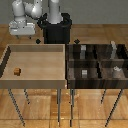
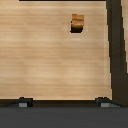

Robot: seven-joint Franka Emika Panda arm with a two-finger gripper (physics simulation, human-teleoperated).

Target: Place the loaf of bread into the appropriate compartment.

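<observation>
You see the arm folded high behind the light-tan tray (image 1: 35,65), its white links bent over so the gripper (image 1: 22,31) hangs above the tray's far rim, toward the exterior view's left, well clear of the wood. In the wrist view the two fingertips (image 2: 23,102) show only as small grey tips at the frame edge, set wide apart with nothing between them, so you have an open, empty gripper.

Your loaf of bread (image 1: 17,71) sits on the tray floor near the tray's wall on the exterior view's left, apart from that wall and from every other rim. From the wrist it appears as a small orange-brown block (image 2: 77,22) on bare planks, with a dark tray wall (image 2: 116,50) running down one side, well away from it.

Around the loaf the tray floor lies bare on all sides. The divided dark box (image 1: 97,62) stands just beside the tray on the exterior view's right; its compartment (image 1: 86,73) with the small pale cube lies in the near row, next to the tray.
</observation>
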